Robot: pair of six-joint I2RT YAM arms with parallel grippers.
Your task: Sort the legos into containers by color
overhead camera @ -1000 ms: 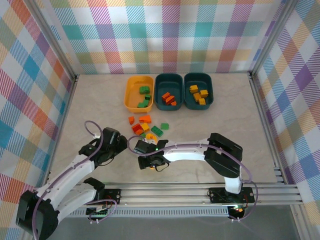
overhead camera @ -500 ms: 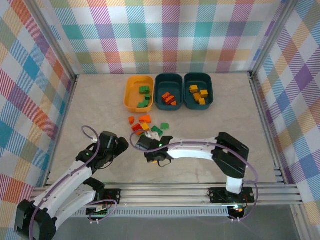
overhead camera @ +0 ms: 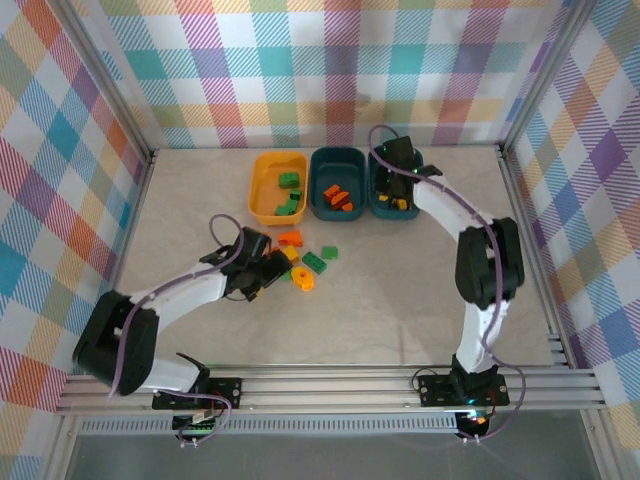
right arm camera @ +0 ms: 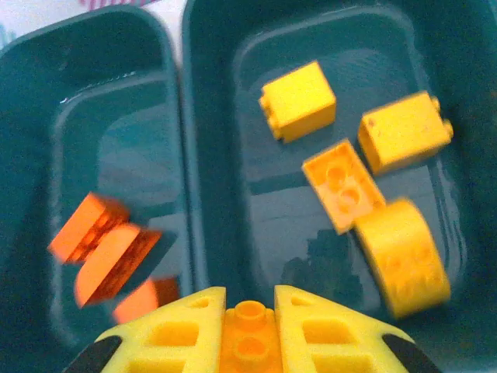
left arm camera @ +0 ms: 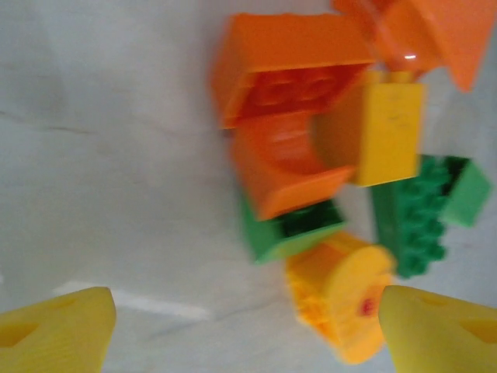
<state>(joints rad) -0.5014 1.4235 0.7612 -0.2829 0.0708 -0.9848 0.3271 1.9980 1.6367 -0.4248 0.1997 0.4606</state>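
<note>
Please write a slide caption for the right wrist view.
Right gripper holds an orange-yellow brick above the teal tub of yellow bricks.

Three tubs stand close together in a row at the far end of the table [overhead camera: 180, 220]: the left tub [overhead camera: 257, 195], the middle tub [overhead camera: 340, 165] and the right tub [overhead camera: 421, 195]. Each has bricks [overhead camera: 337, 196] in it. In front of the left and middle tubs, a heap of loose bricks [overhead camera: 297, 250] lies on the table. A round piece [overhead camera: 303, 281] lies at the near edge of the heap. The left gripper [left arm camera: 247, 303] sits just left of it. The right gripper [right arm camera: 248, 299] hangs over the right tub, a small brick [right arm camera: 250, 346] between its fingers.
</note>
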